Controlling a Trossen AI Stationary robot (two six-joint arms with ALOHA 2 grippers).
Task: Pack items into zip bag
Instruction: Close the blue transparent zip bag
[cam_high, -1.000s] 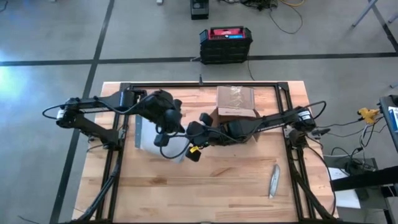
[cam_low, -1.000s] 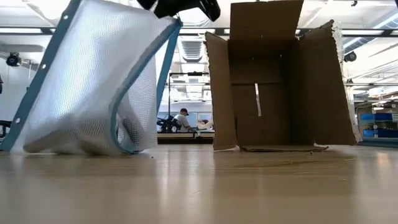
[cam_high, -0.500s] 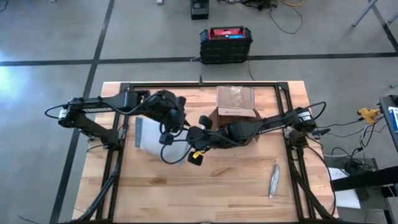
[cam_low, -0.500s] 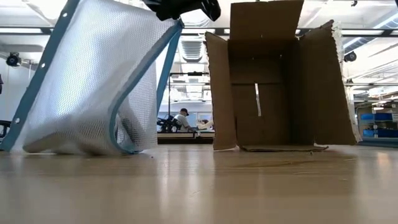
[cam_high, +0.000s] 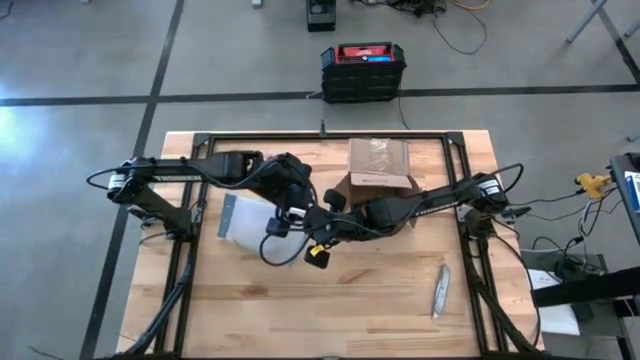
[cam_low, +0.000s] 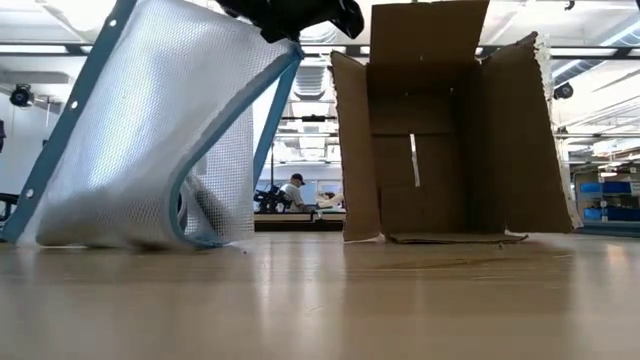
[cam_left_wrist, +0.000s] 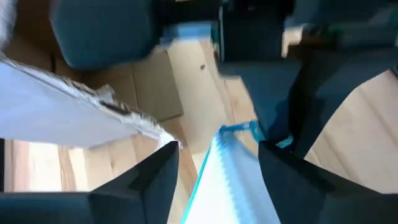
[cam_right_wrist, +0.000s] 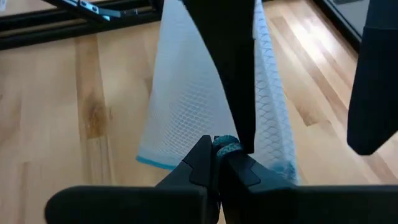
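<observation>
Between my two grippers the zip bag (cam_low: 150, 130) stands propped on the table's (cam_high: 380, 290) left half, its blue-edged mouth held up. My right gripper (cam_right_wrist: 216, 152) is pinched onto a small blue tab at that mouth — likely the zipper pull; whether my left gripper (cam_high: 290, 195) is gripping, I cannot tell. Something pale sits low inside, so packing looks mostly done — closing remains. Beside it, the cardboard box (cam_low: 450, 130) stands open.

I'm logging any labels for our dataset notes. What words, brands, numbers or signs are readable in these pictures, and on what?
None can be read.
cardboard box: marks on its top flap, too blurred to read.
zip bag: no print visible.
red and black case on the floor: a small pale patch, too small to read.
</observation>
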